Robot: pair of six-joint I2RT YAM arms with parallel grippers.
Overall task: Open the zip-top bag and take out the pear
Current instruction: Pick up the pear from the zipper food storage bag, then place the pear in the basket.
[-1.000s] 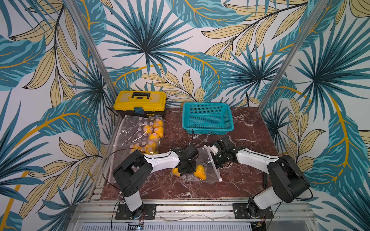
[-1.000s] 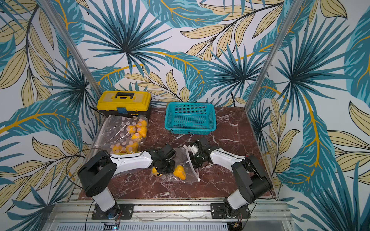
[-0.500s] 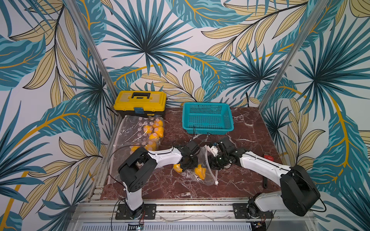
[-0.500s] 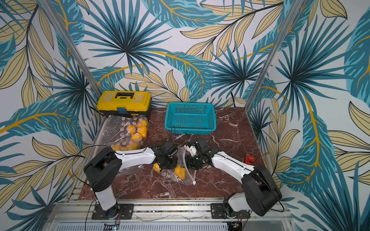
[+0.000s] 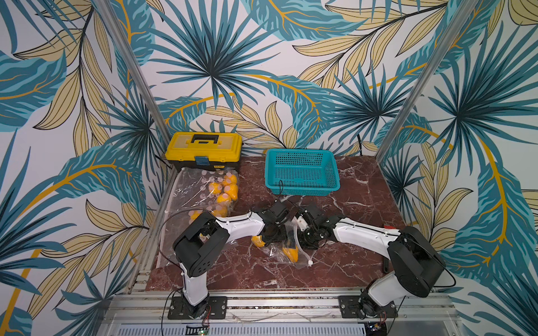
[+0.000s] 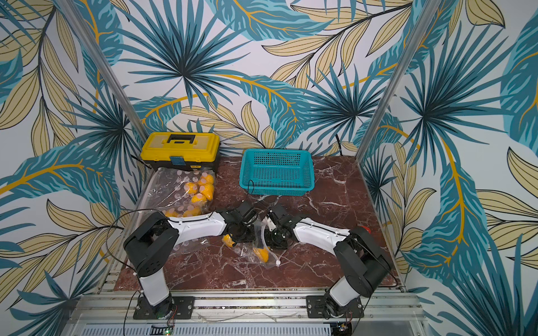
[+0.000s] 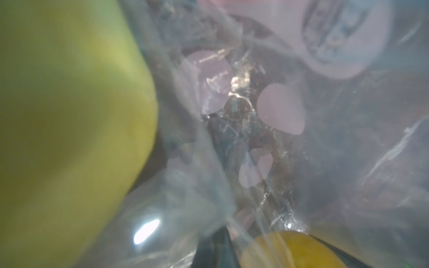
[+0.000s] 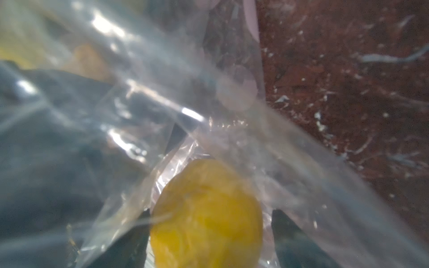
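Observation:
The clear zip-top bag (image 5: 286,247) (image 6: 252,247) lies crumpled mid-table, its white zip strip (image 5: 297,237) curving up. Two yellow pears show in it in both top views, one at the left (image 5: 257,241) and one nearer the front (image 5: 291,253) (image 6: 261,254). My left gripper (image 5: 278,231) (image 6: 241,230) is shut on the bag's film at the bag's left side. In the left wrist view a dark finger (image 7: 209,253) shows, with a pear (image 7: 69,116) close by. My right gripper (image 5: 304,238) (image 8: 209,234) is open, its fingers (image 8: 292,234) on either side of a pear (image 8: 206,208) under film.
A yellow toolbox (image 5: 203,148) and a teal basket (image 5: 301,171) stand at the back. A larger clear bag (image 5: 189,186) with several pears (image 5: 225,190) lies at back left. A small red object (image 5: 388,227) sits at the right edge of the marble table (image 5: 334,267).
My right gripper has spread its jaws wide around a pear. My left gripper has closed fully on the film, and the bag has shifted.

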